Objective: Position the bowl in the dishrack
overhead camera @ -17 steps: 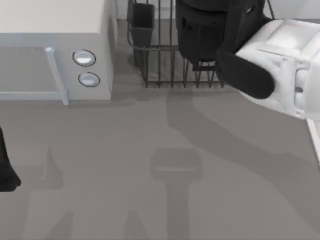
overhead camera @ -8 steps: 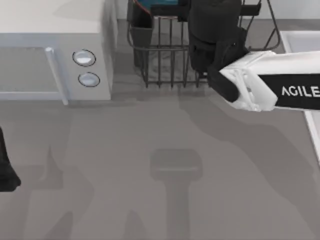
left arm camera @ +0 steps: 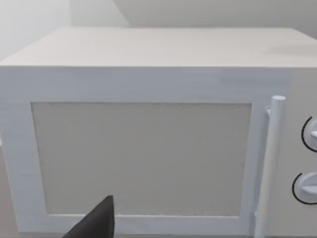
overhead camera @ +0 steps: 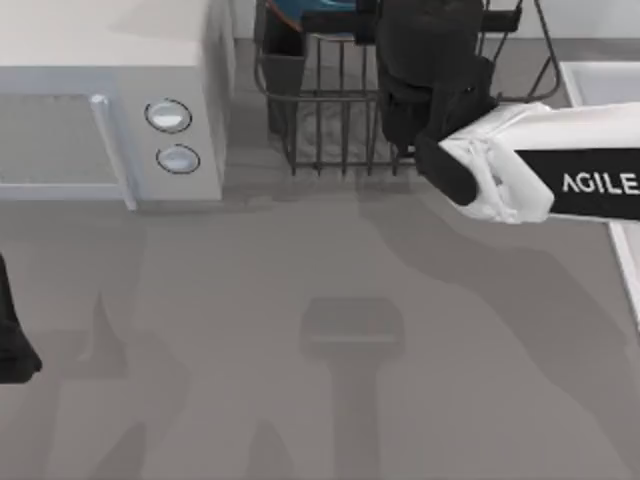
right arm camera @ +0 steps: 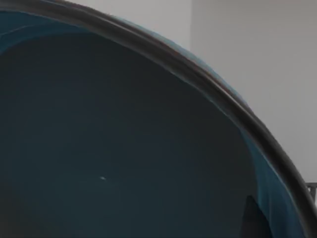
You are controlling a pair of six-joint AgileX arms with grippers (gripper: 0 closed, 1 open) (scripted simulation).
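Note:
The bowl (right arm camera: pixel 124 148) is teal blue with a dark rim, and its inside sits very close to the right wrist camera. From above, a sliver of the bowl (overhead camera: pixel 296 10) shows at the far edge, over the dishrack (overhead camera: pixel 330 130), a dark wire rack with a dark cutlery cup (overhead camera: pixel 285 50) at its left corner. My right arm reaches in from the right over the rack. My right gripper (overhead camera: pixel 345 20) is shut on the bowl's rim, and one dark fingertip (right arm camera: pixel 252 220) lies against the bowl's inner wall. My left arm (overhead camera: pixel 10 335) stays parked at the table's left edge.
A pale grey microwave (overhead camera: pixel 100 60) with two round knobs stands at the far left, right beside the rack; the left wrist view faces its door (left arm camera: pixel 143 158) and handle. A white edge (overhead camera: pixel 600 75) shows at the far right.
Since a second ago my right arm has swung round over the rack and the bowl's blue rim has come into sight above it. Over the last half second it has barely moved.

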